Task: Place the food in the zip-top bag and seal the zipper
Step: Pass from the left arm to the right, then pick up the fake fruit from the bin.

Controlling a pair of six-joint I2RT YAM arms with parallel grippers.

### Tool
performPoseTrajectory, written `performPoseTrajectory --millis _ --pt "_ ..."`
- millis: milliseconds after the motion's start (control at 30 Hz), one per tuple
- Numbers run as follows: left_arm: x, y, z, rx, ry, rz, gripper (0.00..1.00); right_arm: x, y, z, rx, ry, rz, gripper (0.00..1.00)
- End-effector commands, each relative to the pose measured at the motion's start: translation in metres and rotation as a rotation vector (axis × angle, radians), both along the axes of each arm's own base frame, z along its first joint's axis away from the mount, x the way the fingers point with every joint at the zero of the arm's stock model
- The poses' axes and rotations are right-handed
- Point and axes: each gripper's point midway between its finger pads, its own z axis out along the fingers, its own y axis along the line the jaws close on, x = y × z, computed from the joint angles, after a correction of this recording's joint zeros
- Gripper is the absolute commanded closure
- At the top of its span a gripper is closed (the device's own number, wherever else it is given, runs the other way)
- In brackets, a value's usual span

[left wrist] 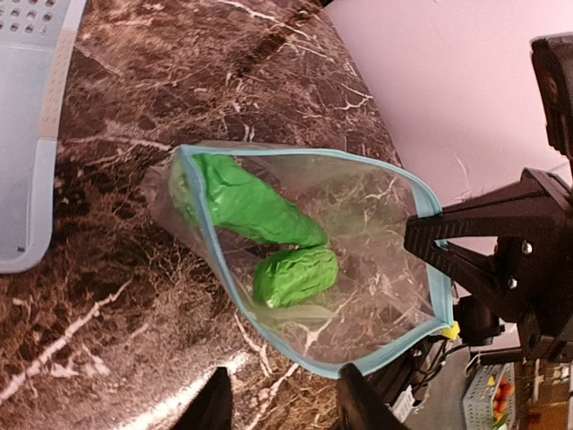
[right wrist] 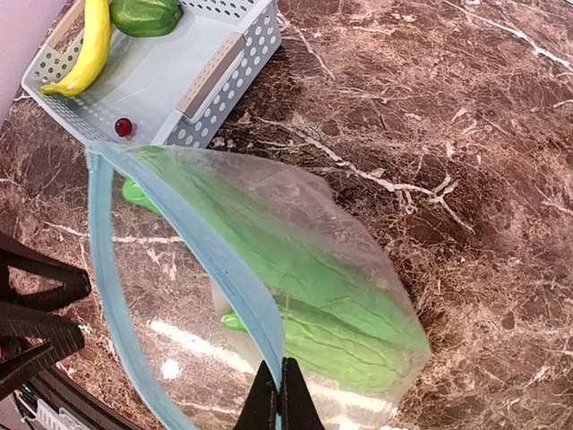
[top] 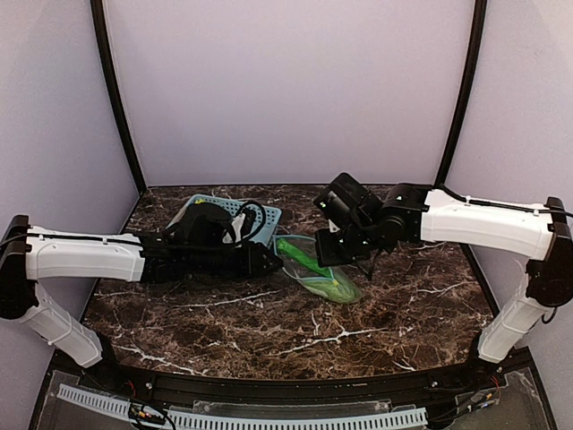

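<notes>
The zip-top bag [top: 324, 279] lies on the marble between both arms with its mouth held open. Two green cucumber-like pieces [left wrist: 251, 210] [left wrist: 295, 276] lie inside it. My right gripper [right wrist: 279, 372] is shut on the light-blue zipper [right wrist: 216, 261] at the mouth's rim and lifts that edge. My left gripper [left wrist: 282, 381] is open just below the opposite zipper edge [left wrist: 227, 286], one fingertip [left wrist: 349, 381] close under the strip and nothing between the fingers. The yellow banana [right wrist: 89, 45] and the dark green bell pepper [right wrist: 146, 15] lie in the basket.
The light-blue slotted basket [right wrist: 215, 72] stands behind the bag, at the back left of the table [top: 269, 215]. A small red object [right wrist: 124, 127] also sits in it. The left arm stretches along the basket's front side.
</notes>
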Motion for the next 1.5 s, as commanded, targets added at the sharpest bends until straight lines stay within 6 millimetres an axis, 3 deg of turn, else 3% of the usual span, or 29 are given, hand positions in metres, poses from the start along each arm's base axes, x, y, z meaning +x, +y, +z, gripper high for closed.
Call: performPoseTrajectory --millis 0,100,167,333,467,667,933,1000,1100,1133,1167,1200,1233,1267,1300,1333,1467 --pt "-0.008 0.001 0.02 -0.021 -0.059 -0.066 0.47 0.002 -0.006 0.007 0.012 -0.012 -0.03 1.0" --pt "-0.011 0.004 0.039 -0.01 -0.105 -0.1 0.29 0.002 -0.006 0.006 0.009 -0.012 -0.029 1.0" --pt "-0.014 0.01 0.047 0.017 -0.122 -0.118 0.22 0.002 -0.007 0.006 0.008 -0.012 -0.03 1.0" --pt "-0.015 0.039 0.057 0.109 -0.132 -0.113 0.15 0.003 -0.006 0.005 0.005 -0.012 -0.03 1.0" --pt "-0.002 0.063 0.06 0.134 -0.111 -0.07 0.13 0.004 -0.005 0.005 0.007 -0.014 -0.029 1.0" --pt "0.045 0.09 0.062 0.093 -0.089 0.096 0.16 0.004 -0.002 0.002 0.009 -0.011 -0.027 1.0" --pt "0.137 0.127 0.05 0.041 -0.102 0.447 0.2 0.005 0.002 0.004 0.02 -0.017 -0.012 1.0" --pt "0.16 0.135 0.033 0.071 -0.093 0.527 0.22 0.005 0.002 0.004 0.021 -0.02 -0.008 1.0" --pt "0.185 0.133 0.025 0.054 -0.084 0.585 0.22 0.005 0.007 0.004 0.033 -0.02 0.011 1.0" --pt "0.193 0.134 0.012 0.077 -0.07 0.608 0.22 0.005 0.009 0.005 0.04 -0.02 0.019 1.0" --pt "0.201 0.133 0.016 0.071 -0.08 0.622 0.23 0.004 0.01 0.006 0.046 -0.02 0.025 1.0" --pt "0.208 0.135 0.001 0.102 -0.068 0.643 0.23 0.005 0.012 0.006 0.05 -0.022 0.03 1.0" --pt "0.215 0.134 0.005 0.096 -0.075 0.657 0.22 0.004 0.013 0.007 0.053 -0.022 0.036 1.0" --pt "0.221 0.136 -0.009 0.122 -0.061 0.677 0.22 0.004 0.014 0.007 0.054 -0.024 0.04 1.0" --pt "0.228 0.136 -0.006 0.118 -0.068 0.691 0.22 0.004 0.015 0.008 0.058 -0.026 0.047 1.0" --pt "0.232 0.139 -0.019 0.142 -0.05 0.709 0.22 0.005 0.016 0.008 0.061 -0.028 0.051 1.0" --pt "0.249 0.148 -0.037 0.188 -0.034 0.767 0.2 0.005 0.022 0.011 0.072 -0.033 0.081 1.0"
